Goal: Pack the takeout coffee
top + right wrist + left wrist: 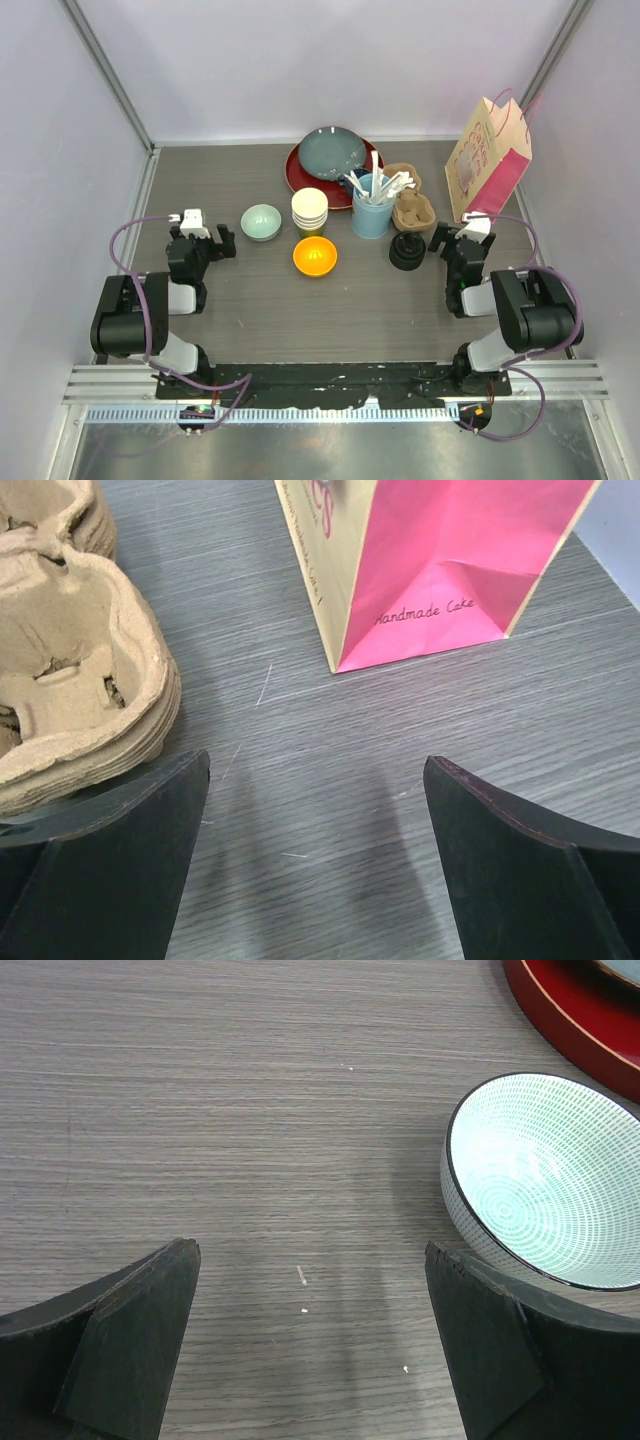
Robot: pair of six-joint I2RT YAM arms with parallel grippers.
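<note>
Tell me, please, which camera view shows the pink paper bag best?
The top external view: the whole bag stands there, handles included. The right wrist view shows only its lower part, lettered Handmade Cake; the left wrist view shows nothing of it.

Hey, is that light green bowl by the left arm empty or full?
Empty. The light green bowl shows its bare ringed inside down to the centre; nothing lies in it.

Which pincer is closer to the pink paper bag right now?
Right. The right pincer sits just before the pink paper bag; the left pincer is on the opposite side, beside the pale green bowl.
</note>
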